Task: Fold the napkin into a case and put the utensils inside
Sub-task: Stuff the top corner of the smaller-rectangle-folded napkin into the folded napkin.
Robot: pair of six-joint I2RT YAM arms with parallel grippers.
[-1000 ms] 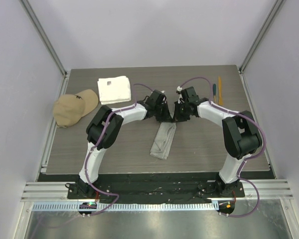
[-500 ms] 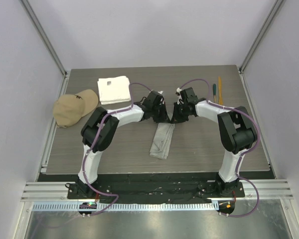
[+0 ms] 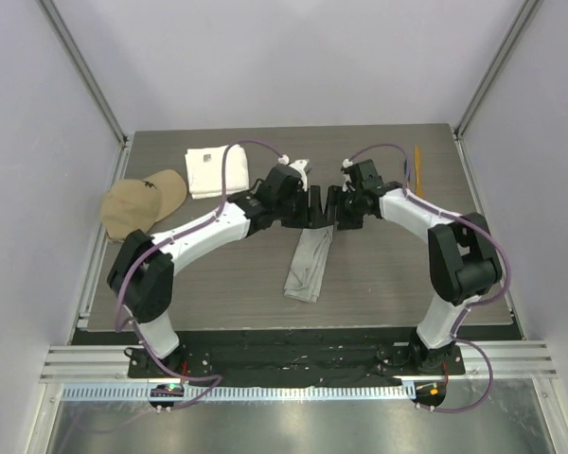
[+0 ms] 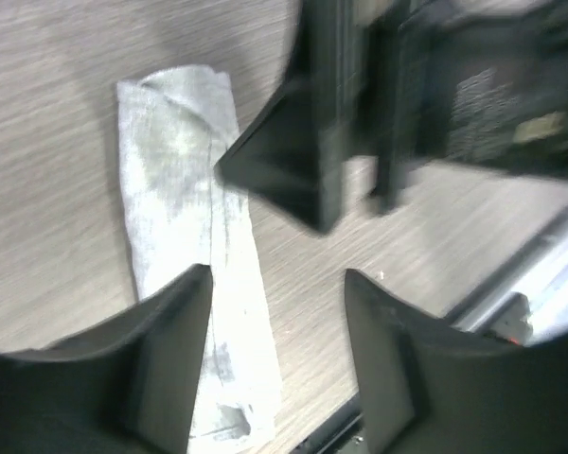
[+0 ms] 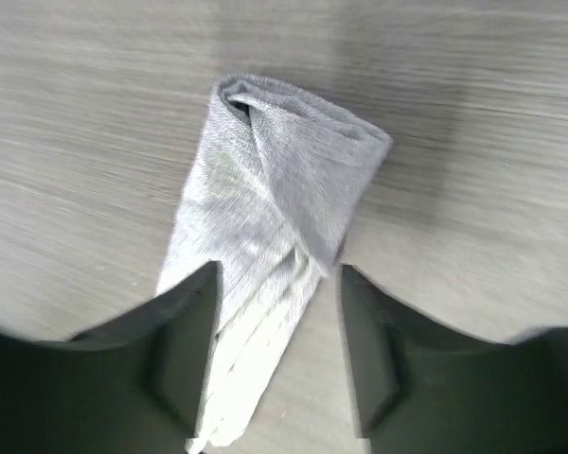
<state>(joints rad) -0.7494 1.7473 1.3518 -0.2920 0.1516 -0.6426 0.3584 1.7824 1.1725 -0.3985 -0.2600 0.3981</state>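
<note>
The soft grey napkin (image 3: pixel 310 268) lay folded into a narrow, wrinkled strip on the wood-grain worktop (image 3: pixel 218 274). The left pincer (image 4: pixel 279 359) and right pincer (image 5: pixel 276 350) stood open over its far end, apparently clear of it.

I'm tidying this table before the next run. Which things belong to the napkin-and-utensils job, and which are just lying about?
Job: folded light-grey cloth napkin; slim orange-yellow stick utensil; dark teal-handled utensil.
Lying about: thick white square towel; tan fabric cap.
</note>
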